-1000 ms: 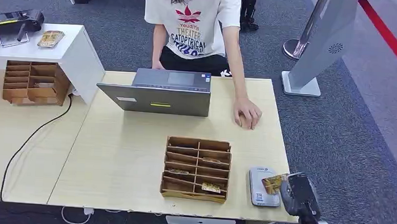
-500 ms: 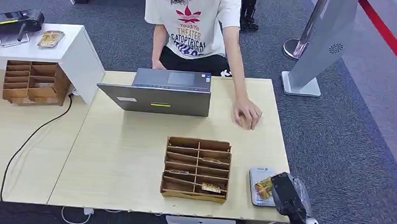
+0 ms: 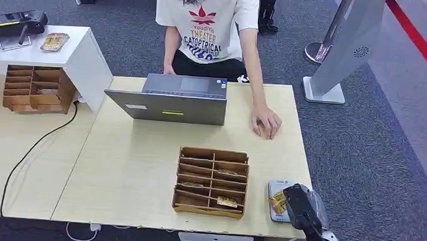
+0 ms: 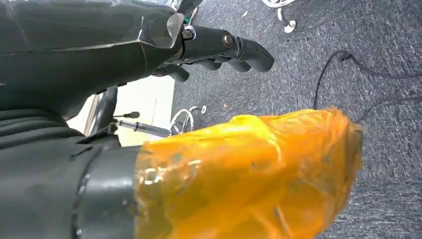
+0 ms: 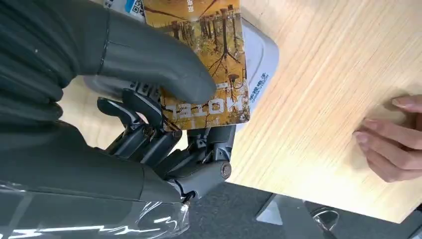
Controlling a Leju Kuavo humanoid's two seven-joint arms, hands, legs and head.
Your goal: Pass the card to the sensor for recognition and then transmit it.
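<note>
The right robot hand (image 5: 164,124) pinches the card (image 5: 209,64) between its thick thumb on the printed face and the darker fingers (image 5: 144,134) underneath, and holds it over the white sensor (image 5: 261,55) that lies near the right front corner of the tabletop (image 5: 338,59); whether card and sensor touch I cannot tell. The card looks thin, flat, light and fairly stiff, with a glossy face that could slide under the thumb, so a hold well in from one short edge, as here, seems the safest, leaving most of the face free over the reader. The left robot hand (image 4: 219,47) hangs over grey carpet, its fingers open and extended, holding nothing. Just beside the sensor stands a wooden sorting box (image 3: 211,181) with two columns of slots; a few slots hold similar yellowish cards, the others look bare. Beyond it a person's hand (image 3: 266,123) rests on the tabletop near a laptop (image 3: 171,104). A second slotted box (image 3: 36,89) sits well apart on the far left.
</note>
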